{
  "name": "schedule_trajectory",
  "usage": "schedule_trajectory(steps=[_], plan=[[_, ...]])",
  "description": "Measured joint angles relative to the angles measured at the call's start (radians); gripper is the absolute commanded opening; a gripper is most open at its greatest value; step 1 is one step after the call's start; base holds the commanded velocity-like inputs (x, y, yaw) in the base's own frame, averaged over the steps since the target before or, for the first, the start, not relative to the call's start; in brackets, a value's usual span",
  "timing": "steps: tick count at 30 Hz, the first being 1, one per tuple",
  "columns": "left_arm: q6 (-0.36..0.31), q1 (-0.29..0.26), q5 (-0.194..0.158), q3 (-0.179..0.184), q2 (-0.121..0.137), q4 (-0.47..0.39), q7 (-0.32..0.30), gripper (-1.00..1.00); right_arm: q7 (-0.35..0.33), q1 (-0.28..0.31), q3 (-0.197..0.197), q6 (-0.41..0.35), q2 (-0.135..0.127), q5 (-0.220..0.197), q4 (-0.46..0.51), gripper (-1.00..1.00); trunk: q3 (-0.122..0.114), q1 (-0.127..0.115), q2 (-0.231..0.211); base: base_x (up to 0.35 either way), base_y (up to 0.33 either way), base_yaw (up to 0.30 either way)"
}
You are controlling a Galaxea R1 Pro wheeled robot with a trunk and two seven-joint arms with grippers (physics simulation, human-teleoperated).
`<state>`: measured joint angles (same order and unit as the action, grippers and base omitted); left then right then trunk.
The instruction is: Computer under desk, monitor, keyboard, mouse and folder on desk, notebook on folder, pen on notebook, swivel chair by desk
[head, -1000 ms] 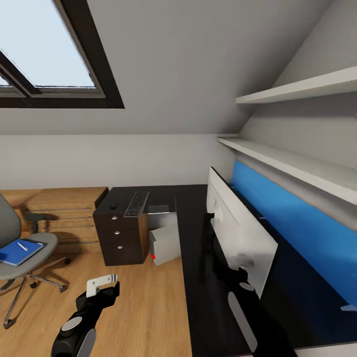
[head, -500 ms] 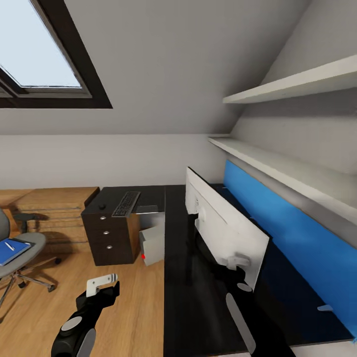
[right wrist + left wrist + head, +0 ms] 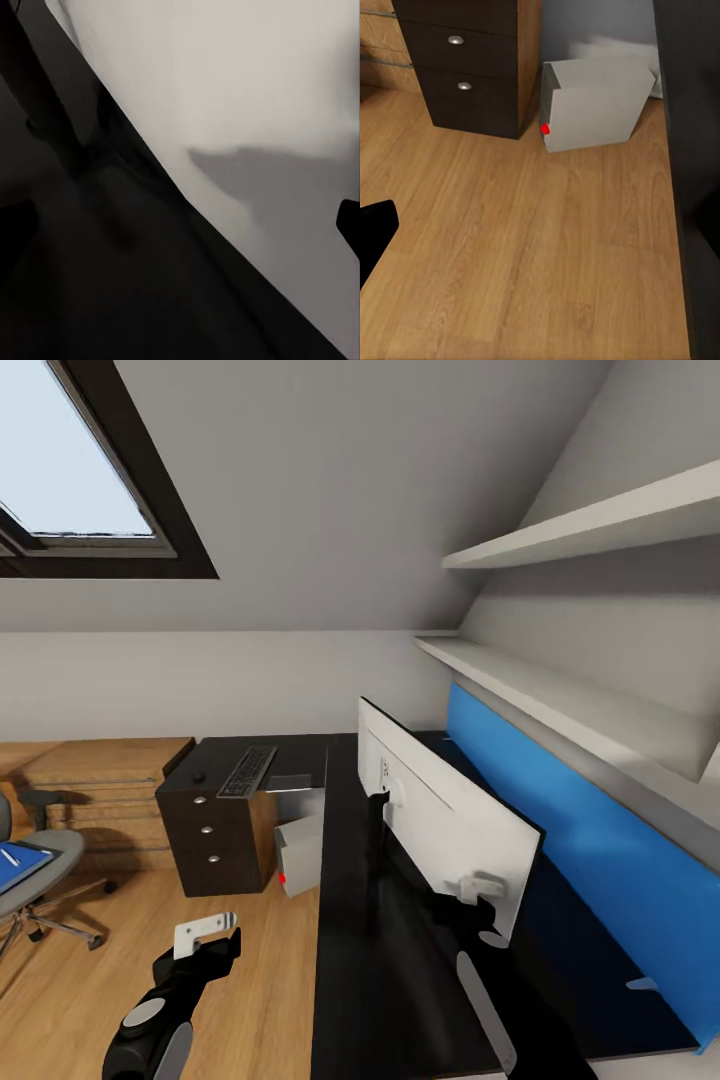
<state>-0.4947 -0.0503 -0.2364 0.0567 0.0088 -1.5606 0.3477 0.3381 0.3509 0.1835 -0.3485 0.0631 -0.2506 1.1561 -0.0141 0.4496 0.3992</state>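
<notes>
Open at the lower near corner of the monitor [image 3: 440, 815], the right gripper [image 3: 478, 887] is pressing its pale fingers against the panel's white back; the right wrist view is showing that pale surface close up above the dark desk top. Seen from behind, the monitor is showing as a wide, thin slab with a black rim, standing upright on a slim black stand on the desk [image 3: 390, 960], between the robot and the blue wall panel [image 3: 590, 830]. At the desk's far end the keyboard [image 3: 247, 771] is lying on top, long and black, with the small black mouse [image 3: 198, 776] just beside it, above the drawers with round silver knobs. Under the desk the computer [image 3: 298, 852] is standing on the wooden floor [image 3: 525, 247] as a boxy silver-grey case with a red button low on its front. At the head view's left edge the swivel chair [image 3: 40, 860] is carrying the blue folder [image 3: 15, 863] on its grey seat. Over the floor the left gripper [image 3: 205, 935] is hanging with nothing in it; whether its jaws are parted I cannot tell.
</notes>
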Motion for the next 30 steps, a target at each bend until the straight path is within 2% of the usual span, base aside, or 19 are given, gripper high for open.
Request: schedule_trajectory(steps=[3, 9, 15, 19, 22, 25, 26, 27, 29, 30], plan=[[0.001, 0.000, 0.000, -0.001, 0.001, 0.000, 0.000, 1.00, 0.001, 0.000, 0.000, 0.003, -0.005, 0.001, -0.001, 1.00, 0.000, 0.000, 0.000, 0.177, -0.001, 0.000], [0.002, 0.000, 0.000, -0.007, 0.004, 0.000, -0.001, 1.00, 0.005, 0.000, -0.004, 0.066, -0.020, 0.000, -0.031, 1.00, 0.000, 0.000, 0.000, 0.184, 0.000, 0.000], [0.002, 0.000, 0.000, -0.017, 0.005, -0.013, -0.002, 1.00, 0.007, 0.000, -0.008, 0.091, -0.067, -0.003, -0.062, 1.00, 0.000, 0.000, 0.000, 0.026, 0.000, 0.000], [0.002, 0.000, -0.002, -0.056, 0.006, -0.021, -0.002, 1.00, 0.006, 0.001, -0.013, 0.122, -0.085, -0.002, -0.078, 1.00, 0.000, 0.000, 0.000, 0.004, 0.000, 0.000], [0.002, 0.000, -0.003, -0.069, 0.006, -0.023, -0.002, 1.00, 0.006, 0.003, -0.019, 0.140, -0.096, -0.002, -0.103, 1.00, 0.000, 0.000, 0.000, 0.001, 0.000, 0.000], [0.002, 0.000, -0.003, -0.079, 0.006, -0.037, -0.003, 1.00, 0.006, 0.014, -0.027, 0.190, -0.128, -0.004, -0.191, 1.00, 0.000, 0.000, 0.000, 0.000, 0.000, 0.000], [0.001, 0.000, -0.003, -0.080, 0.006, -0.040, -0.003, 1.00, 0.006, 0.024, -0.028, 0.203, -0.135, -0.004, -0.220, 1.00, 0.000, 0.000, 0.000, 0.000, 0.000, 0.000], [0.001, 0.000, -0.003, -0.080, 0.006, -0.044, -0.003, 1.00, 0.004, 0.109, -0.030, 0.275, -0.148, -0.005, -0.365, 1.00, 0.000, 0.000, 0.000, 0.000, 0.000, 0.000], [0.001, 0.000, -0.003, -0.081, 0.006, -0.045, -0.003, 1.00, 0.004, 0.186, -0.033, 0.308, -0.152, -0.003, -0.469, 1.00, 0.000, 0.000, 0.000, 0.000, 0.000, 0.000], [0.001, 0.000, -0.003, -0.082, 0.006, -0.049, -0.003, 1.00, 0.004, 0.287, -0.034, 0.329, -0.164, -0.003, -0.595, 1.00, 0.000, 0.000, 0.000, 0.000, 0.000, 0.000]])
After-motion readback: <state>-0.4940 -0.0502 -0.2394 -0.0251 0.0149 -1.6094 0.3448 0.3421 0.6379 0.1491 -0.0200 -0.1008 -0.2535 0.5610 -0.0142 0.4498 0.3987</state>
